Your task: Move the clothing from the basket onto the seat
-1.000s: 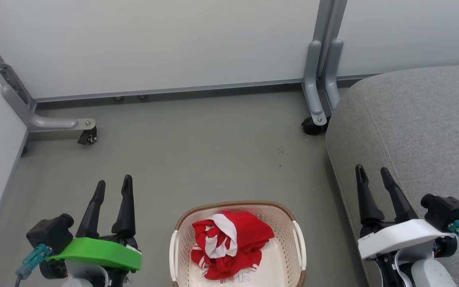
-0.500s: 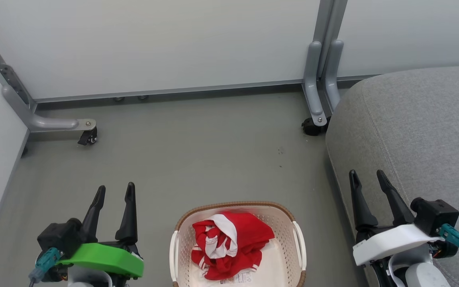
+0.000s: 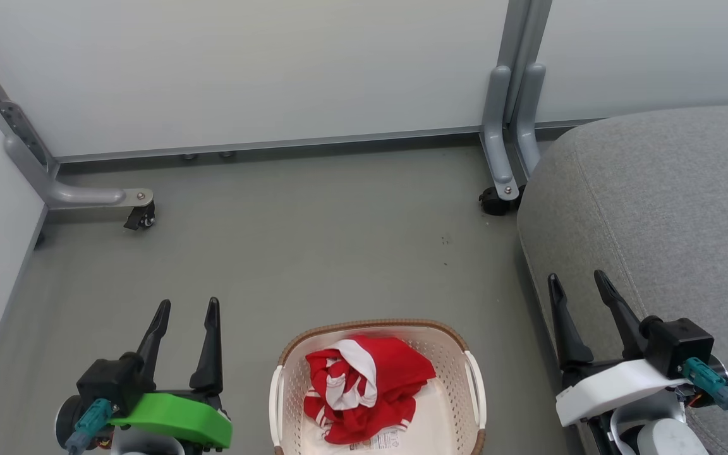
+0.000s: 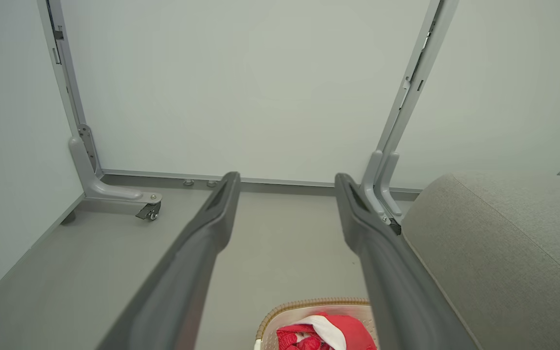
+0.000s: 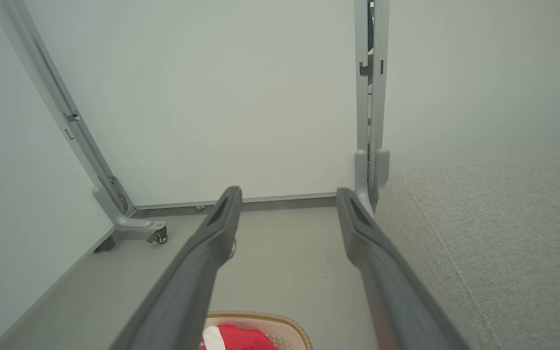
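Head view first: bundled red-and-white soft fabric clothing (image 3: 364,388) lies inside the cream-white perforated plastic basket (image 3: 465,354) with a brown woven-look rim. The basket stands on the grey floor (image 3: 313,234) between the two arms. Beside it, the large grey woven-fabric seat (image 3: 667,208) takes up the right side, and no garment lies on the part shown. At lower left, the left gripper (image 3: 187,304) has its fingers parted and empty. At lower right, by the seat's near edge, the right gripper (image 3: 576,276) also has its fingers spread, holding nothing. In my judgement the task has not begun: nothing is lifted, and the whole bundle is left to carry across

Left wrist view: two dark fingers (image 4: 197,253) stand apart with bare floor between them. The basket's (image 4: 309,304) far rim and a scrap of red clothing (image 4: 343,333) peek in at the bottom edge, and the seat's (image 4: 503,243) rounded corner rises on the right. The head view shows much of the basket's inside; this one does not

Right wrist view: the fingers (image 5: 202,262) gape the same way. The seat's (image 5: 494,218) stitched seam is plain and close, where the head view gives it only faintly. The basket rim and red cloth show at the bottom
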Controlling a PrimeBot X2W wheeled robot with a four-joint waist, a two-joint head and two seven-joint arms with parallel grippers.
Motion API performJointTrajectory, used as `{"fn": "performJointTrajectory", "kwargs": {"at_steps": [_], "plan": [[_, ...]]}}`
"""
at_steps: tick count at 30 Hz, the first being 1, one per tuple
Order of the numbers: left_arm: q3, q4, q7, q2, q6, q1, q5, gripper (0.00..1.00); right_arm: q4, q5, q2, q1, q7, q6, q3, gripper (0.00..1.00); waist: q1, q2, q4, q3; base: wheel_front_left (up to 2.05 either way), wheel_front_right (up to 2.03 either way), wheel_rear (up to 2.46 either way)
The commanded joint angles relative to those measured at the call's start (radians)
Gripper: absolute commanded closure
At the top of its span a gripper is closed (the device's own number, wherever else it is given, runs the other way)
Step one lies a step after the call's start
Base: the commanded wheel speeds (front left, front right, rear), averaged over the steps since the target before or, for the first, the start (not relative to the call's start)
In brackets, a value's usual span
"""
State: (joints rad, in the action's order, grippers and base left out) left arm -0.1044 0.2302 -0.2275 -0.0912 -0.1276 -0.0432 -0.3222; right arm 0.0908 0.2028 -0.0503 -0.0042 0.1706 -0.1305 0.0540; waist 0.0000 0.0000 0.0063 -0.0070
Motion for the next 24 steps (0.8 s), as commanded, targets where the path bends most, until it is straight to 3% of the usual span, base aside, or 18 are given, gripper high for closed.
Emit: {"fn": "performJointTrajectory", "kwargs": {"at_steps": [1, 24], "plan": [[-0.001, 0.001, -0.008, -0.003, -0.005, 0.007, 0.021, 0.0, -0.005, -0.024, -0.001, 0.009, 0.01, 0.0, 0.003, 0.0, 0.0, 0.0, 0.0, 0.0, 0.0, 0.0, 0.0], [0.03, 0.064, -0.038, 0.017, -0.005, 0.008, 0.127, 0.0, 0.014, -0.085, -0.001, 0.018, 0.001, 0.0, -0.002, 0.0, 0.0, 0.0, -0.002, -0.006, 0.0, 0.0, 0.0]]}}
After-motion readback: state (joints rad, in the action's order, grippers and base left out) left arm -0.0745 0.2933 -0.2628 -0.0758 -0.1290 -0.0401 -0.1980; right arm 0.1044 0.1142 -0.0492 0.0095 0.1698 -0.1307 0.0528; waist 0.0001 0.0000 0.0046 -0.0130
